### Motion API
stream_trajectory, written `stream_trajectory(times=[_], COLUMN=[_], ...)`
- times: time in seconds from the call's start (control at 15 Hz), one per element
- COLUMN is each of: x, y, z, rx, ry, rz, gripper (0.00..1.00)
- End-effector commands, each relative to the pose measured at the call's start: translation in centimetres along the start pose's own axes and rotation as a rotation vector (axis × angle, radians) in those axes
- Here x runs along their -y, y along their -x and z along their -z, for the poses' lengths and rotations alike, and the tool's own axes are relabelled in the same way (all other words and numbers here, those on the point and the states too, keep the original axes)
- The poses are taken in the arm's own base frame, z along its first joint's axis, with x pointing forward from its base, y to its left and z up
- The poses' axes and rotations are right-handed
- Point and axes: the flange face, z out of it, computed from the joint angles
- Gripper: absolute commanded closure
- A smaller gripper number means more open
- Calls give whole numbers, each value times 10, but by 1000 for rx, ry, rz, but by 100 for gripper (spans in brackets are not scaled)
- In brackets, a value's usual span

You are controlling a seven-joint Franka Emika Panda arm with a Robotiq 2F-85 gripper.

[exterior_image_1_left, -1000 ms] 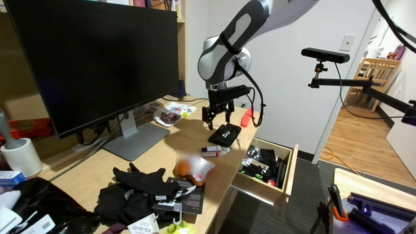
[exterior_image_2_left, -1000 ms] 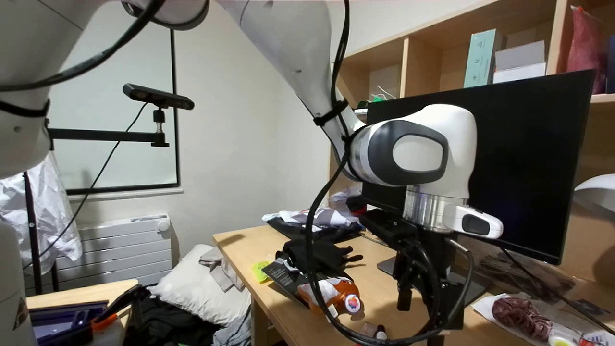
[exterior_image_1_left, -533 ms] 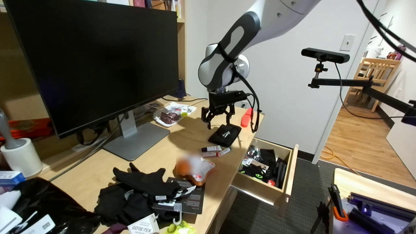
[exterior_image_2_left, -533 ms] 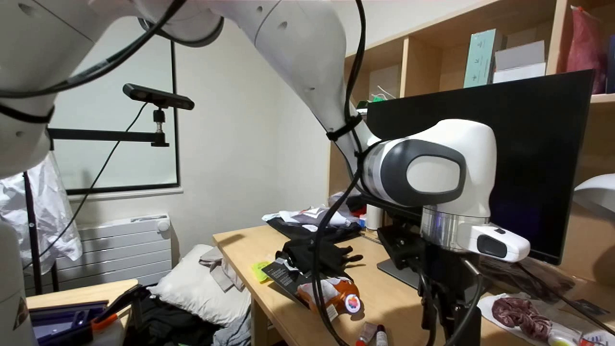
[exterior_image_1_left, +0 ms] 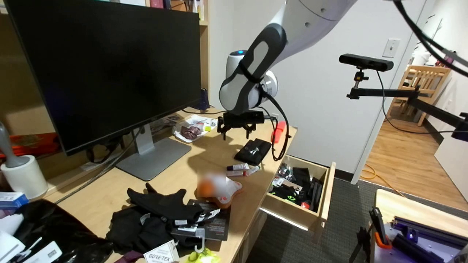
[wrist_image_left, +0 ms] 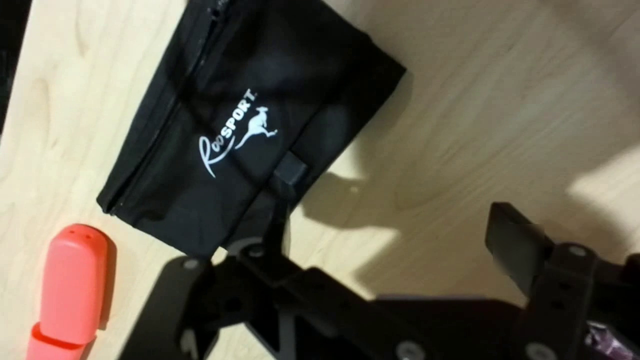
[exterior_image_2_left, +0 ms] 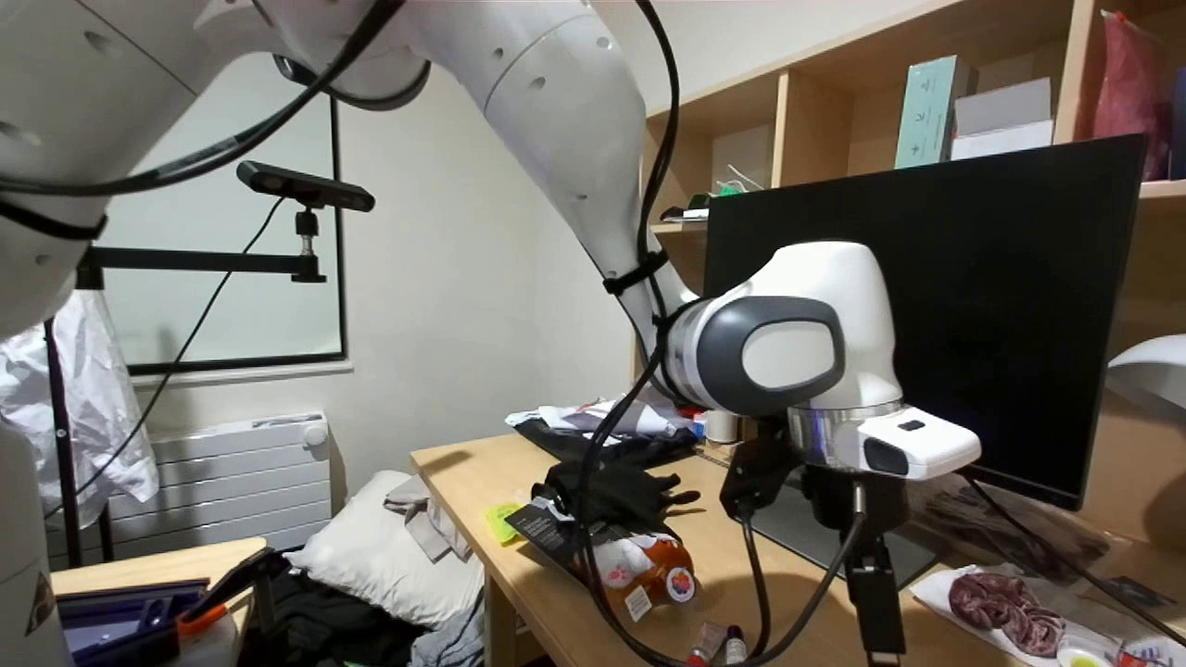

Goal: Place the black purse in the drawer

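Tool released, fingers spread wide apart; hangs over counter, tips twd 6 o'clock in an exterior view. Arm runs up from it, abt 1 o'clock.

Black purse lies flat on counter, white RooSport lettering & kangaroo facing up. In wrist view: tool's abt 10 o'clock, one finger overlapping its abt-6 o'clock edge. In an exterior view: tool's 4-5 o'clock, a small gap showing btwn them.

Next out, dirs from purse, in an exterior view. Red plastic item: 2 o'clock, just beside. Small tubes: 7 o'clock, near; print too small to read. Orange-white item: also 7 o'clock, past the tubes, partly blurred. Drawer: 4-5 o'clock, pulled out, lower than the counter top; contents a jumble, mostly black w/ bits of green & red, too small to ID. Purse sits near the counter edge on the drawer side.

Farther: maroon scrunchie, tool's 9 o'clock, seen in both exterior views. Monitor: tool's 10 o'clock, screen dark. Black gloves: purse's 8 o'clock. Mounted camera: tool's 2 o'clock, well apart from counter.
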Motion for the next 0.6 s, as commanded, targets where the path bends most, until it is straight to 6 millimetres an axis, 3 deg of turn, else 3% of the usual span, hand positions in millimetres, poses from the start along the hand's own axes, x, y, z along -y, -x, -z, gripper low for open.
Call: stream_trajectory(times=[0.0, 0.2, 0.53], x=[-10, -24, -32], y=[12, 16, 16], z=[-23, -31, -3], rx=[-102, -170, -256], ry=[39, 108, 312], rz=[-161, -291, -467], gripper=[0, 0, 0])
